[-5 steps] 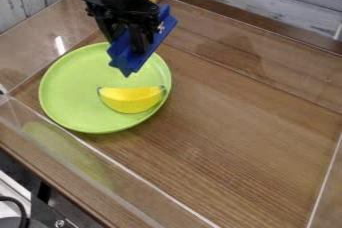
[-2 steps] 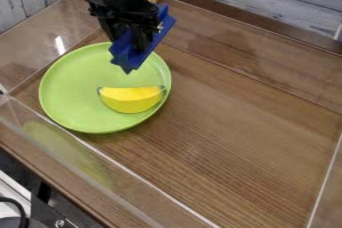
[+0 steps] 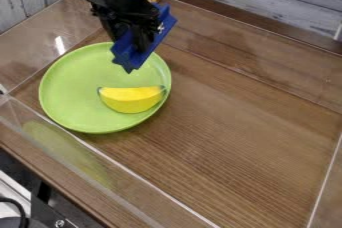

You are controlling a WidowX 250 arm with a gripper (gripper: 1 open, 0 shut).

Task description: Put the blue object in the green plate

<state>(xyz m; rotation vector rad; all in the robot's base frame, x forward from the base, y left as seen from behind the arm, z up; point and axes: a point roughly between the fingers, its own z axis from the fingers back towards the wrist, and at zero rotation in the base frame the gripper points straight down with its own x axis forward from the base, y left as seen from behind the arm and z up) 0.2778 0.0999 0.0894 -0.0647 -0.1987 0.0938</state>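
The blue object hangs tilted over the far part of the green plate, its lower end just above the plate's surface. My gripper points down and is shut on the blue object, its black fingers clamped on the block's upper half. A yellow banana-like wedge lies inside the plate, just in front of the block's lower end.
The wooden table is ringed by clear plastic walls, with one wall along the near left edge. A grey plank wall stands at the back right.
The gripper and the blue object have barely moved; otherwise nothing differs.
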